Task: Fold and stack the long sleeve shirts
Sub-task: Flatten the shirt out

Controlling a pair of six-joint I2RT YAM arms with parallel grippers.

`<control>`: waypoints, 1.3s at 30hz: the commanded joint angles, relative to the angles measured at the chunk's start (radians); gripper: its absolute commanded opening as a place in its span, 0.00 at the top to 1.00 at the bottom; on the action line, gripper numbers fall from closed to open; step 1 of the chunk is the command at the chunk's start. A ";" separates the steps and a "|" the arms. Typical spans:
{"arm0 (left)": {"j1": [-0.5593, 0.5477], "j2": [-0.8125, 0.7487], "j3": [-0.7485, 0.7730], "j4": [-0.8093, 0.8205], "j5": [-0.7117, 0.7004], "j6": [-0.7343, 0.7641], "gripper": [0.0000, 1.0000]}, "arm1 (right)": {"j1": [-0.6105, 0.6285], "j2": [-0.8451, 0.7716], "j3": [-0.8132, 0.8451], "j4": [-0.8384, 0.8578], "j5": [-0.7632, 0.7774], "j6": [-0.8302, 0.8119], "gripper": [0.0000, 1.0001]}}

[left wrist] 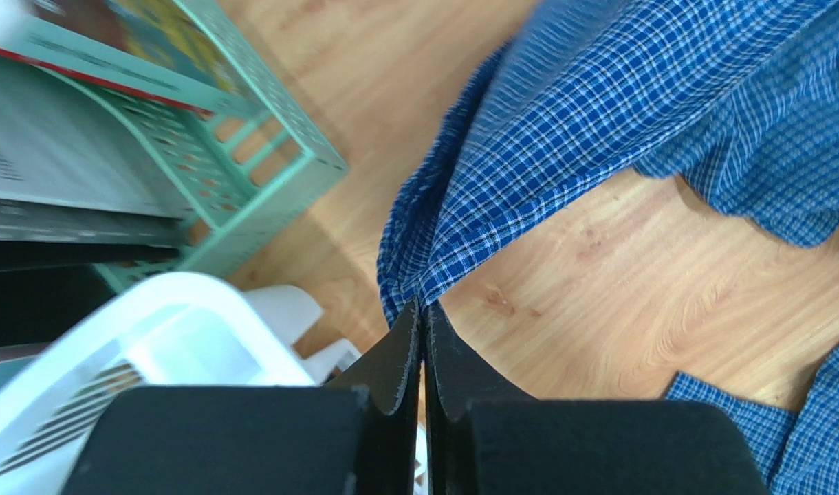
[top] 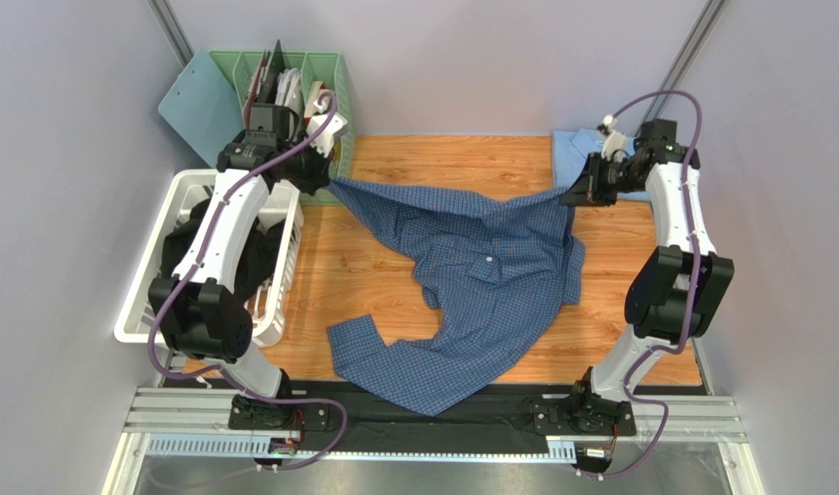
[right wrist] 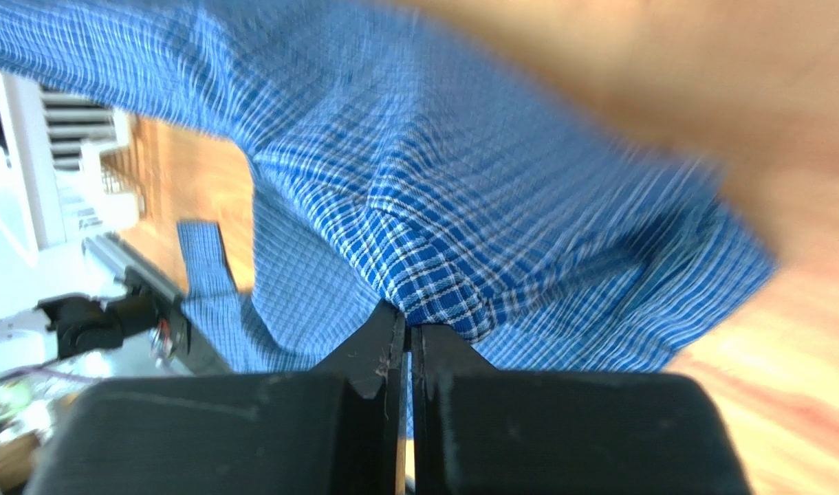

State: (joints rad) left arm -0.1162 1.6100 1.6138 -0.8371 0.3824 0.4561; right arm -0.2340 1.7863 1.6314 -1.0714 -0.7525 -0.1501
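The mid-blue checked shirt point(top: 475, 278) hangs stretched between my two grippers over the wooden table, its lower part and one sleeve lying toward the near edge. My left gripper point(top: 325, 177) is shut on one corner of the shirt point(left wrist: 517, 155) at the back left; its jaws point(left wrist: 424, 307) pinch the cloth at the tips. My right gripper point(top: 577, 194) is shut on the other corner point(right wrist: 444, 206) at the back right; the cloth bunches at its tips point(right wrist: 406, 322). The pale sky-blue shirt point(top: 573, 150) lies folded at the back right corner behind my right gripper.
A white laundry basket point(top: 171, 227) with dark cloth in it stands at the left, also in the left wrist view point(left wrist: 155, 330). A green rack point(top: 325, 77) holding books stands at the back left point(left wrist: 248, 155). A teal board point(top: 196, 103) leans beside it.
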 commanded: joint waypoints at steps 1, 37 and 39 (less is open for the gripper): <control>0.013 -0.050 0.193 0.029 -0.011 -0.053 1.00 | -0.037 -0.172 0.235 0.042 -0.051 0.053 1.00; -0.027 -0.466 0.534 0.308 -0.185 -0.200 1.00 | -0.151 -0.710 0.714 0.536 0.339 0.218 1.00; -0.028 -0.435 0.425 0.328 -0.151 -0.197 1.00 | -0.151 -0.691 0.572 0.541 0.276 0.238 1.00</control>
State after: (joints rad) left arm -0.1425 1.0534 2.1784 -0.4995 0.2306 0.2813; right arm -0.3786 0.9493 2.3814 -0.5331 -0.3584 0.0589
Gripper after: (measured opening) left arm 0.006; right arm 0.005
